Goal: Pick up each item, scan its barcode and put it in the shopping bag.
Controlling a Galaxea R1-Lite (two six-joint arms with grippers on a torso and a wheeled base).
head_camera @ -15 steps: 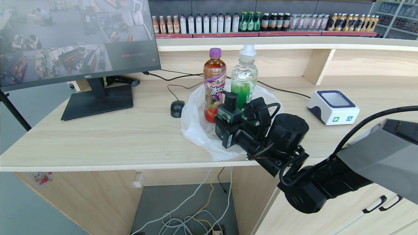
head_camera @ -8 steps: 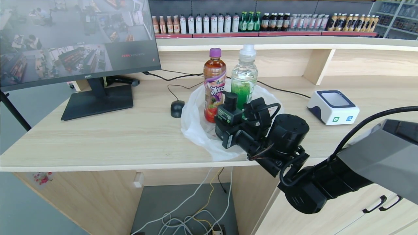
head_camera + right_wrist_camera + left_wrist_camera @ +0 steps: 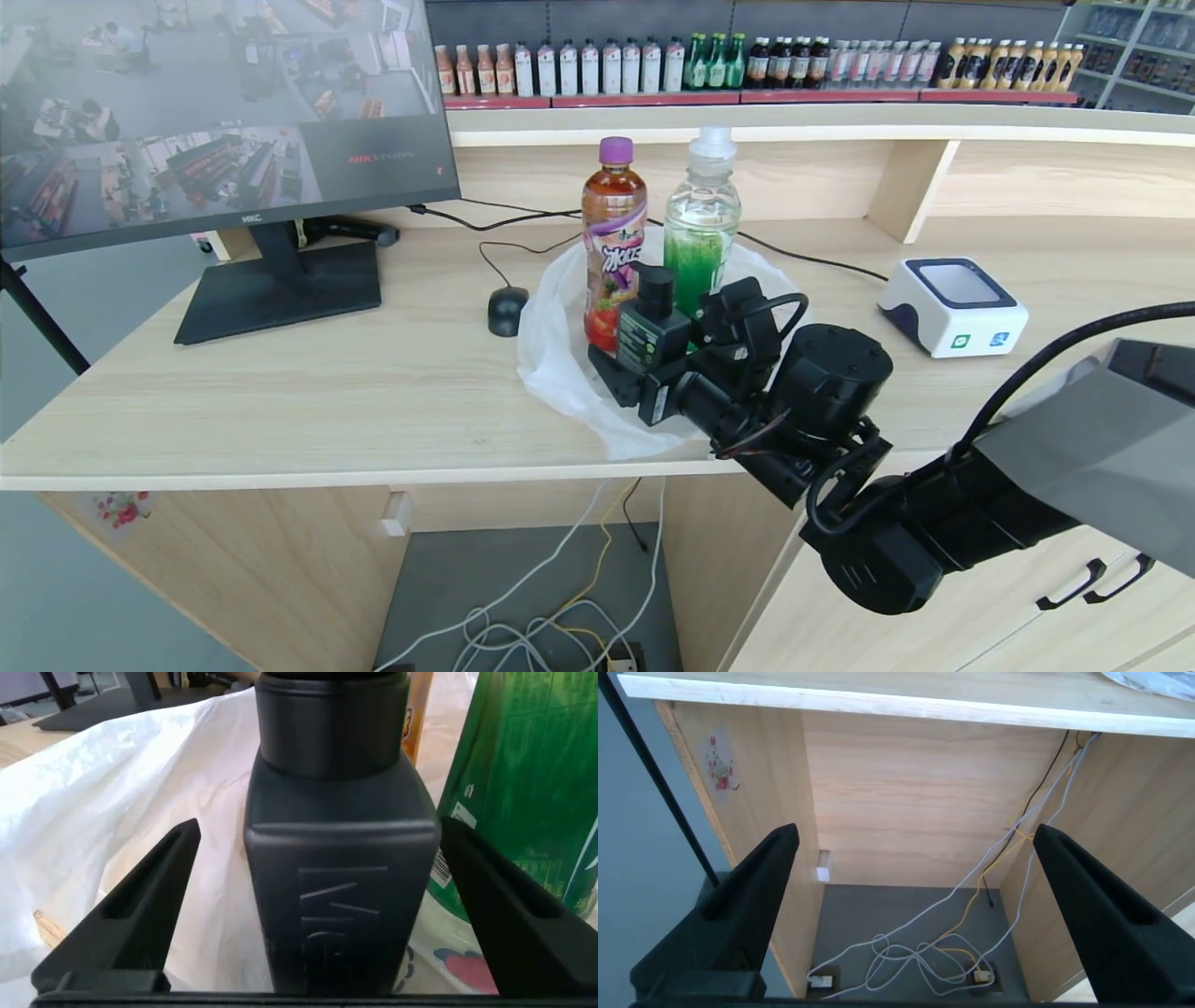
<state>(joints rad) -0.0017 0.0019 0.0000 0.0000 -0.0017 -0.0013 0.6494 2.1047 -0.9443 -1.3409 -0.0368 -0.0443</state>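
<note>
Pale wooden counter (image 3: 280, 401); drinks shelf (image 3: 653, 99) behind; grey floor (image 3: 84, 588).

Left gripper (image 3: 915, 831) hangs in front of the desk (image 3: 878, 705), higher than its top, jaws wide apart. Dead ahead of it at 12 o'clock is the wooden back panel (image 3: 906, 793), with loose cables (image 3: 924, 952) trailing down onto the grey floor (image 3: 878, 910). There's a flower sticker (image 3: 719, 761) on the side panel (image 3: 757, 803) around 10 o'clock, and a black pole (image 3: 654, 775) just beyond that.

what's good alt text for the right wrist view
A dark bottle sits between the open fingers of the right gripper, against a white shopping bag. A green bottle is close beside it.
</note>
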